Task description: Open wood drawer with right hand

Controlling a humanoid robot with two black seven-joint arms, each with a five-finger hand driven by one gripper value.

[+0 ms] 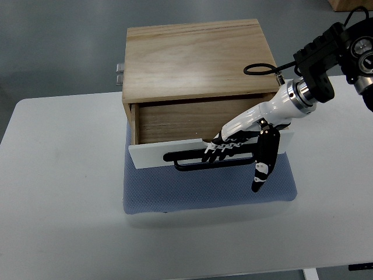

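Observation:
A light wood box point(198, 58) stands on a blue-grey mat point(207, 189) on the white table. Its drawer point(186, 122) is pulled partway out toward me, showing the open inside. The drawer has a white front panel point(152, 154) with a black bar handle point(189, 163). My right hand point(230, 149) comes in from the upper right. Its fingers point(218, 150) are curled over the top edge of the front panel and onto the handle, with the thumb point(260, 169) hanging down in front. The left hand is out of view.
The white table point(58, 192) extends left and toward me beyond the mat. A black cable loop point(259, 69) lies over the box's top near its right front corner near my forearm. Metal hinges point(119, 73) stick out at the box's left rear.

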